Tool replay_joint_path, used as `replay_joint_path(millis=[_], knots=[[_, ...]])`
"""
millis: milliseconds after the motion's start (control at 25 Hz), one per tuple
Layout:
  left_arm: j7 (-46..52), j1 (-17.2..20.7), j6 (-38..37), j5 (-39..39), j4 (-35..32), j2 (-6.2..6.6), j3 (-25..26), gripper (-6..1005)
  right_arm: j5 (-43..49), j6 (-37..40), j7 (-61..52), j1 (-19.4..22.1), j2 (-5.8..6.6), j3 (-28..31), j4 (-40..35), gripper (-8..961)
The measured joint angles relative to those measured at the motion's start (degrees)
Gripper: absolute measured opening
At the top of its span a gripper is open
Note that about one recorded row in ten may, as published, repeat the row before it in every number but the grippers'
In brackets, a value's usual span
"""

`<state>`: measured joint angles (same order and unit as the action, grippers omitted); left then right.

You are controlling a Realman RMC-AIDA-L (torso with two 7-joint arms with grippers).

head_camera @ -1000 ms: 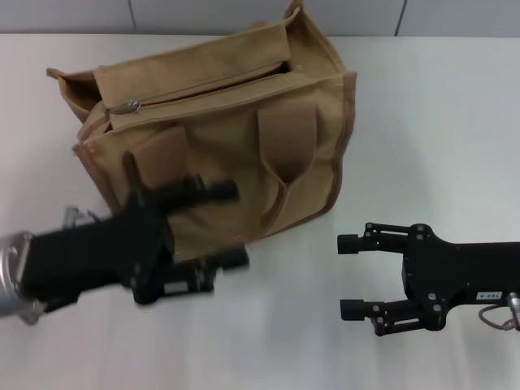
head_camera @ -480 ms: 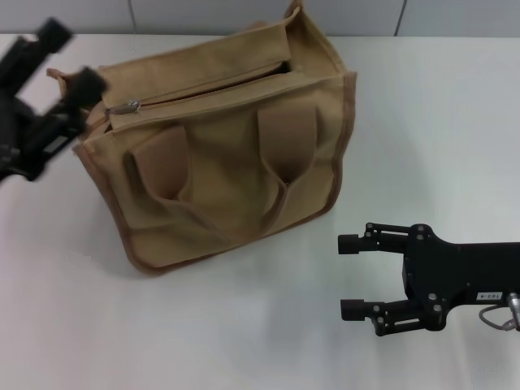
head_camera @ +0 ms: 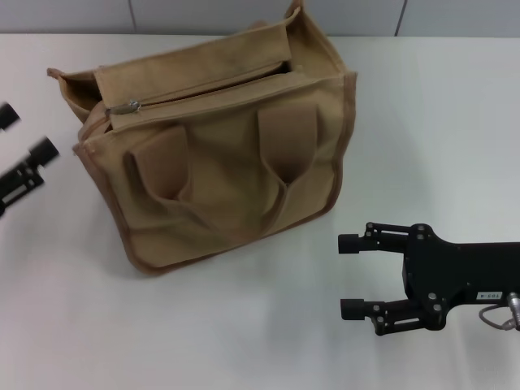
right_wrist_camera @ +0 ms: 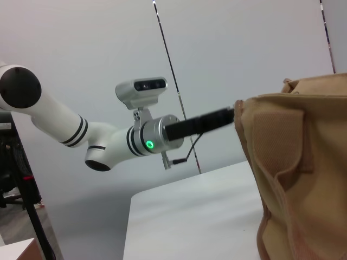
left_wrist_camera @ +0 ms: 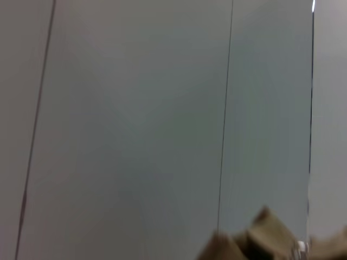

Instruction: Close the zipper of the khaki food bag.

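Sitting: khaki food bag (head_camera: 219,154) on tabletop (head_camera: 162,325)
Left end effector (head_camera: 23,153): beside bag's end, near zipper (head_camera: 203,91), fingers apart, empty
Right end effector (head_camera: 351,276): near bag, open, empty

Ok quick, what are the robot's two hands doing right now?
Left end effector: open, holding nothing, left of the khaki food bag.
Right end effector: open, empty, parked on the table.

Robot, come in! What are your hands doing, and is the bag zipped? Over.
Left gripper open, left of the bag, not touching. Right gripper open, low on the table, idle. Zipper open, pull tab at left end. Nothing in the way.
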<state>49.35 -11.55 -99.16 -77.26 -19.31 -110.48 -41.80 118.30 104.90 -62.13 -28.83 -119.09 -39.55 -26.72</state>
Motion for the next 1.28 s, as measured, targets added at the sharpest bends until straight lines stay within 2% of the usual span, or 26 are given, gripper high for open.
replay_joint_path(millis=[160,600,800,880,960,1280], knots=[[-0.3,-1.0,0.0,-4.6,-0.5,-0.29,-0.3,722,0.0,-0.3,0.0,-0.1,0.00,0.0,0.1,840],[-3.9,-3.6,6.4,-5.8,-1.4,-2.19,2.0,711,0.0,-0.3,-0.2,0.0,0.00,0.0,0.1,839],[-4.3,-3.4,4.6,-5.6,-1.5,-2.79,5.0,706,-0.3,-0.2,-0.2,0.0,0.00,0.0,0.1,840],[-5.7,-2.4,2.0,-5.5,-1.5,-3.69,9.0,704,-0.4,0.0,-0.2,0.0,0.00,0.1,0.1,840],[-6.7,-1.8,0.8,-5.5,-1.5,-4.21,10.4,702,-0.4,0.0,-0.2,0.0,-0.01,0.1,0.1,840],[-9.7,-1.6,1.0,-5.9,-1.2,-5.43,10.4,694,-0.4,0.1,-0.2,-0.5,-0.09,0.0,0.8,839]])
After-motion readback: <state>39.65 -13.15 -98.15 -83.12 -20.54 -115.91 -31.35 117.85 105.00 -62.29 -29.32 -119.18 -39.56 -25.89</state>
